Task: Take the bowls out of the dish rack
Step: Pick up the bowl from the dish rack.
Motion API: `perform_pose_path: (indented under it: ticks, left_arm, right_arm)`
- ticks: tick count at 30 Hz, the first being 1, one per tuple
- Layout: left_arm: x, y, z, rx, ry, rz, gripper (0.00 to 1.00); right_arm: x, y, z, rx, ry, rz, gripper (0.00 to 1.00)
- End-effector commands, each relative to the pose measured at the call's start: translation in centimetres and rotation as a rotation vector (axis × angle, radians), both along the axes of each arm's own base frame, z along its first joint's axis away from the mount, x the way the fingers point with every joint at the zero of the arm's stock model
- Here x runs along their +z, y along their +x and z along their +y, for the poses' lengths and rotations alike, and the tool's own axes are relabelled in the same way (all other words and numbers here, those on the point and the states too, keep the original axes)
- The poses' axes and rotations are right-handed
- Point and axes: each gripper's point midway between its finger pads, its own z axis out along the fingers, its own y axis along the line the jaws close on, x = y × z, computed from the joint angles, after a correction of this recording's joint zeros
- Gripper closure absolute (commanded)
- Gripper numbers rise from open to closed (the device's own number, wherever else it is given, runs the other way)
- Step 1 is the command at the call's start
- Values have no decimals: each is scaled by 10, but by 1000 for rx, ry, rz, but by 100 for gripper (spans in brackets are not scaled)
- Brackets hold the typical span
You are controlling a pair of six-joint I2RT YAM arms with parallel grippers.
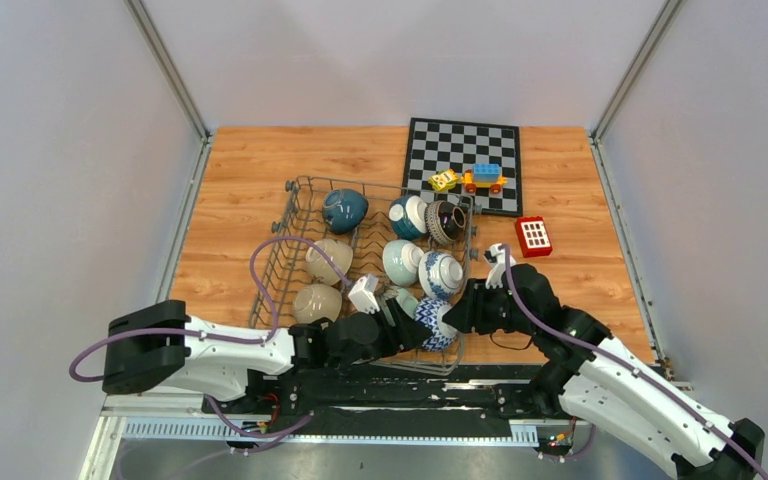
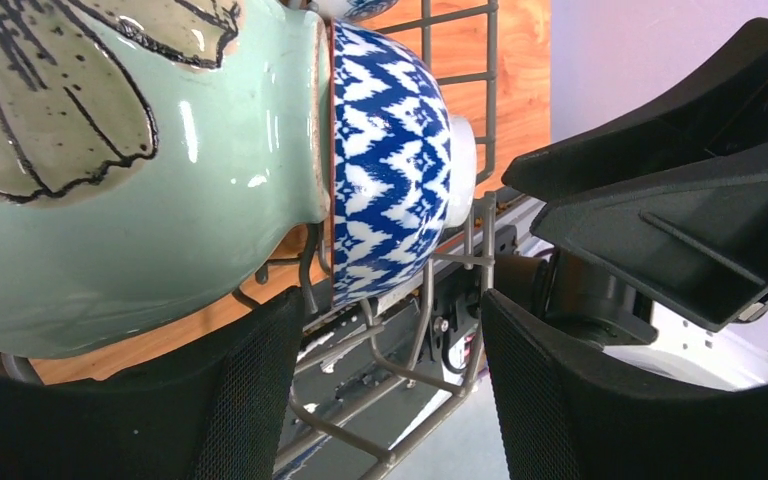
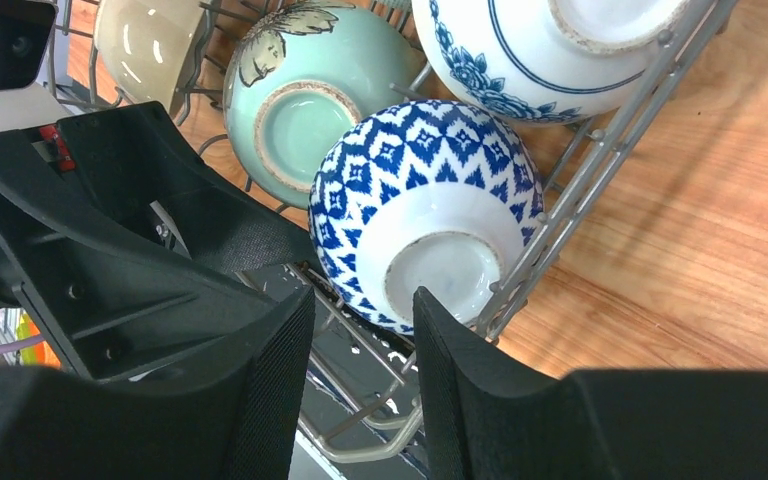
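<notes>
The grey wire dish rack [image 1: 280, 255] holds several bowls on edge. At its near right corner a blue-and-white zigzag bowl [image 1: 436, 322] leans against a celadon bowl [image 2: 140, 180]. My left gripper [image 1: 408, 328] reaches in from the left and is open [image 2: 390, 390], with only rack wire [image 2: 430, 330] in its gap and the zigzag bowl [image 2: 390, 150] just beyond its fingertips. My right gripper [image 1: 458, 310] faces it from the right, partly closed and empty. Its right finger [image 3: 460, 390] lies over the lower rim of the zigzag bowl [image 3: 430, 200].
Other bowls in the rack are dark teal [image 1: 344, 210], beige [image 1: 328, 260], celadon [image 1: 401, 262], flower-patterned [image 1: 441, 273] and dark striped [image 1: 447, 221]. Behind it lies a chessboard [image 1: 462, 150] with toy blocks [image 1: 484, 178]. A red block [image 1: 533, 236] sits right of the rack.
</notes>
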Motion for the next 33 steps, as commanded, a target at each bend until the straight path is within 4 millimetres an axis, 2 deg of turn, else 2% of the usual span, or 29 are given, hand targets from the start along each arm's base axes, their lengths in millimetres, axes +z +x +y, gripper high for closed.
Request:
perform_pose_path:
  ticks: [1, 8, 14, 25, 33]
  left_arm:
    - [7, 3, -6, 25, -15, -11, 32]
    - [6, 4, -11, 17, -10, -28, 34]
    - [11, 2, -25, -21, -40, -40, 40]
    - [21, -1, -35, -60, -64, -71, 52]
    - [33, -4, -38, -85, -51, -112, 50]
  right_arm:
    - [-11, -1, -1, -25, 0, 39, 55]
    - [-15, -3, 1, -22, 1, 54, 55]
    - [-18, -3, 0, -22, -11, 64, 55]
    - [-22, -3, -5, -36, -29, 60, 56]
    - [-19, -2, -4, -32, -25, 52, 56]
